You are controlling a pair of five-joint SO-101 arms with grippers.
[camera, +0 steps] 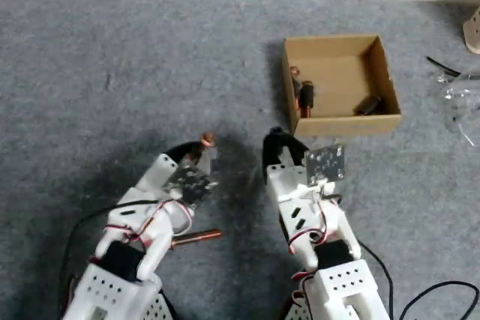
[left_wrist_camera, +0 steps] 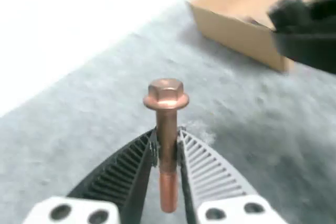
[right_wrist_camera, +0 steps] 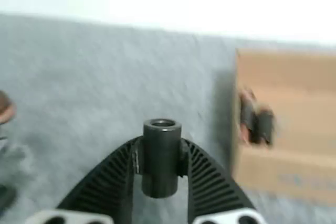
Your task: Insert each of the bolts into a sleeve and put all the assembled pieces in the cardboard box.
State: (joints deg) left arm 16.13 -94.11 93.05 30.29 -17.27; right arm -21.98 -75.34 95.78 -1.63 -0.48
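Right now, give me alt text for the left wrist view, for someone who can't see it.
The left tool grips a copper bolt by its shank, the hex head sticking out beyond the tool's tip. Behind lies the grey table surface, with a corner of the cardboard box farther off.

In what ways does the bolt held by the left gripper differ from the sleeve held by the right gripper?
The bolt is copper-coloured, the sleeve black. The bolt is a slim shaft with a hexagonal flanged head; the sleeve is a thicker plain tube, open at its end. Each is clamped: the bolt in the left gripper, the sleeve in the right gripper.
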